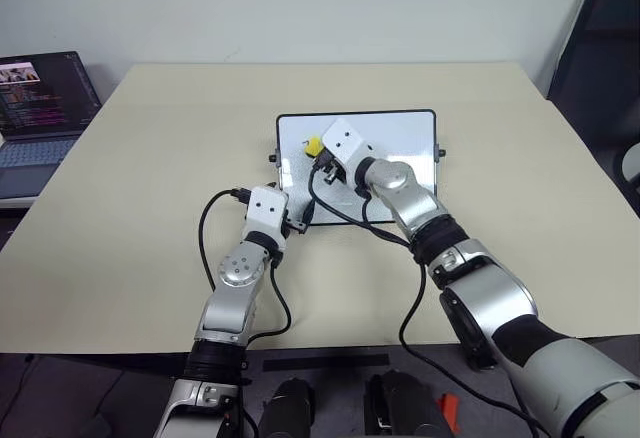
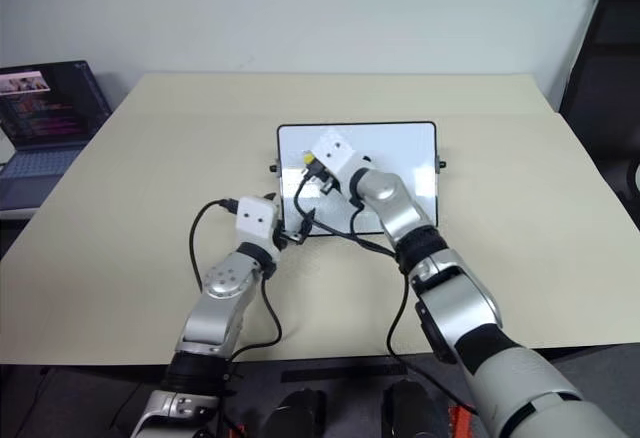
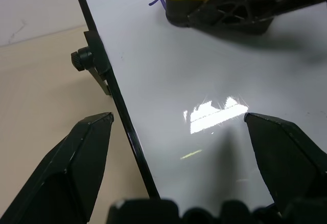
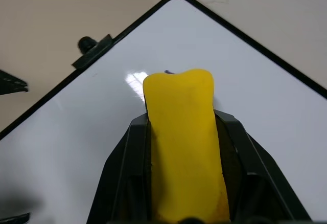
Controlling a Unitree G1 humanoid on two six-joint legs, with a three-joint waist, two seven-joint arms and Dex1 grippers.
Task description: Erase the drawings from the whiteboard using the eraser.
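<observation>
Wiping underway: right gripper (image 4: 186, 183) clamps the yellow block eraser (image 4: 181, 147) on the glossy black-framed whiteboard (image 1: 400, 138), frame centre; left gripper (image 3: 179, 147) gapes astride its edge. Next, sweep over the purple squiggle (image 3: 156, 1)

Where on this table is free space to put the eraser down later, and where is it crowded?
Bare table lies between the laptop and the whiteboard, also beyond the board's far edge. The board's near left corner is crowded by both end effectors and cables.

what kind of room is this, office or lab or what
Probably an office or lab workroom: a large beige rectangular table against a plain pale wall, an open dark laptop with a lit screen at its left edge, and a dark chair on the right.
</observation>
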